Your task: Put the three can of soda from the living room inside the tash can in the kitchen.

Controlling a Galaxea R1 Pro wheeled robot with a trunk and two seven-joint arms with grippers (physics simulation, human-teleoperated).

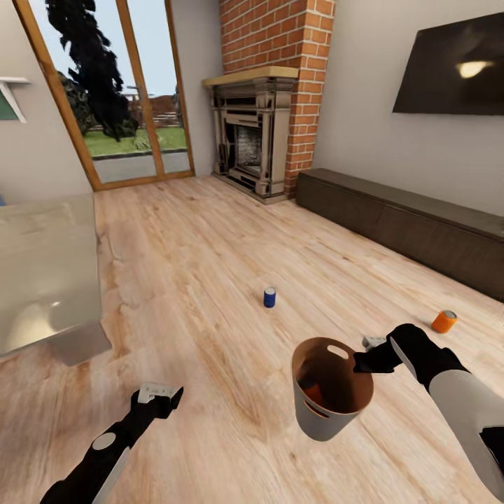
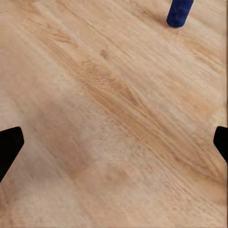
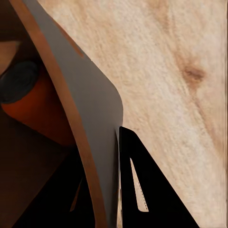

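Observation:
A dark blue can of soda (image 1: pixel 269 297) stands upright on the wood floor mid-room, and it also shows in the left wrist view (image 2: pixel 179 12). An orange can (image 1: pixel 444 320) stands on the floor to the right. The grey tash can (image 1: pixel 329 413) hangs tilted above the floor, my right gripper (image 1: pixel 364 362) shut on its rim beside a slot handle. Another orange can (image 1: pixel 311 390) lies inside it, seen closer in the right wrist view (image 3: pixel 33 104), where the bin wall (image 3: pixel 90 95) runs between the fingers of the right gripper (image 3: pixel 107 147). My left gripper (image 1: pixel 159 395) (image 2: pixel 114 145) is open and empty over bare floor.
A glass-topped table (image 1: pixel 42 273) stands at the left. A brick fireplace (image 1: pixel 255 133) is at the far wall beside tall glass doors (image 1: pixel 119 91). A long low dark cabinet (image 1: pixel 406 224) runs along the right wall under a wall screen (image 1: pixel 451 66). Open wood floor lies between.

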